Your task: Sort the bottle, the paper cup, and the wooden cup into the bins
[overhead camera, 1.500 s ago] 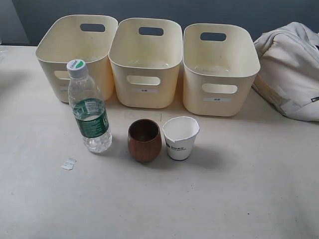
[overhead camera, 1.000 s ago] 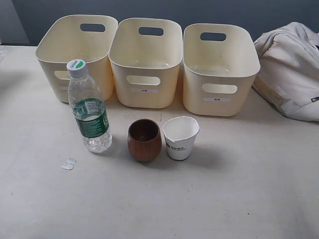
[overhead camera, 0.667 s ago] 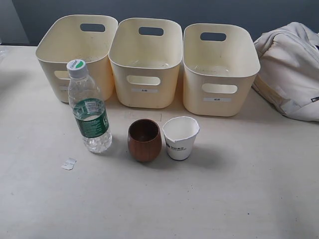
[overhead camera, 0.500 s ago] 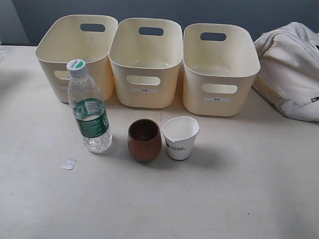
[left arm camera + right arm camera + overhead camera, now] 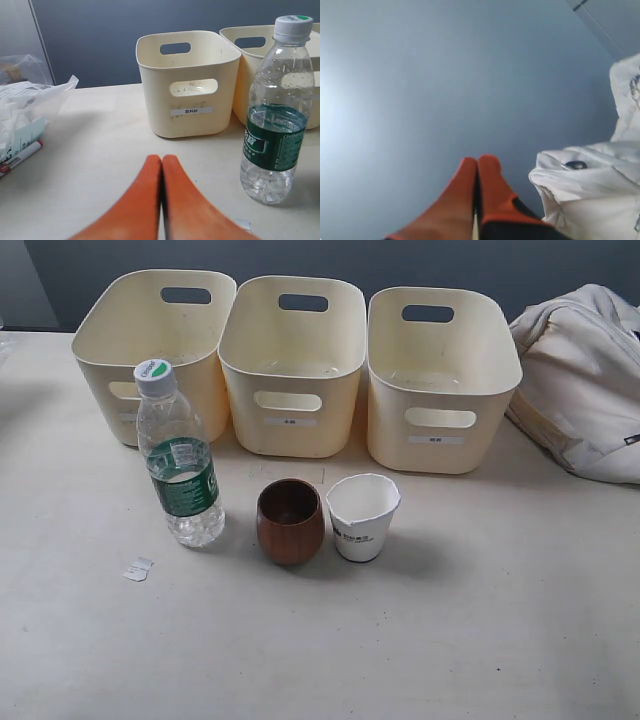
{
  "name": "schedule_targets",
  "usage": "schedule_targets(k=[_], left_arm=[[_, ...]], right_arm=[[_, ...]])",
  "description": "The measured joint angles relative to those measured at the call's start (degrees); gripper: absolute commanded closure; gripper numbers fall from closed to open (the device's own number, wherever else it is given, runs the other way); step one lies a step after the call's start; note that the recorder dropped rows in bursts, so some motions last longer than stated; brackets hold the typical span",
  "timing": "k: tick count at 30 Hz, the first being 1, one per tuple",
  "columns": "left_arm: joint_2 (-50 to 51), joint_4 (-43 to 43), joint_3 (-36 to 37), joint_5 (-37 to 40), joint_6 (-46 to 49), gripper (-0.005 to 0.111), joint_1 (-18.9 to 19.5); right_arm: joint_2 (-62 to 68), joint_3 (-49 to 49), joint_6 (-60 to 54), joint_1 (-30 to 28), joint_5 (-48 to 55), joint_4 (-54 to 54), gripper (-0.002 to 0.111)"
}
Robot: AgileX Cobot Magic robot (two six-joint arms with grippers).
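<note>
The clear bottle (image 5: 180,455) with green label and white cap stands upright at the left, in front of the left bin (image 5: 150,350). To its right sit the brown wooden cup (image 5: 290,521) and, beside that, the white paper cup (image 5: 362,517). The middle bin (image 5: 292,365) and right bin (image 5: 440,375) stand in a row behind them. No arm shows in the exterior view. In the left wrist view my left gripper (image 5: 161,159) is shut and empty, well above the table, with the bottle (image 5: 275,107) ahead to one side. My right gripper (image 5: 477,160) is shut, empty, facing a grey wall.
A white cloth bag (image 5: 585,380) lies at the right beside the right bin. A small paper scrap (image 5: 137,568) lies near the bottle. In the left wrist view, plastic bags and a marker pen (image 5: 20,157) lie at the table's left side.
</note>
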Motion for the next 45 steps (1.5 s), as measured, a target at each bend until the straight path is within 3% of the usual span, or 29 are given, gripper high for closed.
schedule_targets(k=[4, 7, 13, 18, 24, 25, 33, 40, 42, 45], left_arm=[[0.0, 0.0, 0.0, 0.0, 0.0, 0.107, 0.0], [0.0, 0.0, 0.0, 0.0, 0.0, 0.107, 0.0], [0.0, 0.0, 0.0, 0.0, 0.0, 0.107, 0.0], [0.0, 0.0, 0.0, 0.0, 0.0, 0.107, 0.0], [0.0, 0.0, 0.0, 0.0, 0.0, 0.107, 0.0], [0.0, 0.0, 0.0, 0.0, 0.0, 0.107, 0.0], [0.0, 0.0, 0.0, 0.0, 0.0, 0.107, 0.0], [0.0, 0.0, 0.0, 0.0, 0.0, 0.107, 0.0], [0.0, 0.0, 0.0, 0.0, 0.0, 0.107, 0.0], [0.0, 0.0, 0.0, 0.0, 0.0, 0.107, 0.0]], right_arm=[[7.3, -8.1, 0.0, 0.0, 10.1, -9.5, 0.108], [21.0, -14.9, -3.0, 0.0, 19.8, -11.8, 0.108], [44.0, -24.2, -20.3, 0.6, 33.0, -3.0, 0.106], [58.5, -28.2, -34.7, 7.9, 34.9, 8.9, 0.077], [72.4, -34.4, -39.7, 18.8, 34.8, 10.7, 0.031], [76.9, -37.3, -40.5, 21.5, 34.7, 9.7, 0.029], [95.0, -49.3, -41.2, 24.9, 34.0, 3.3, 0.029], [103.1, -51.0, -41.3, 24.9, 30.6, 0.2, 0.03], [104.8, -51.2, -42.2, 24.9, 29.8, 0.2, 0.036], [105.7, -51.5, -45.0, 24.9, 29.1, 0.9, 0.058]])
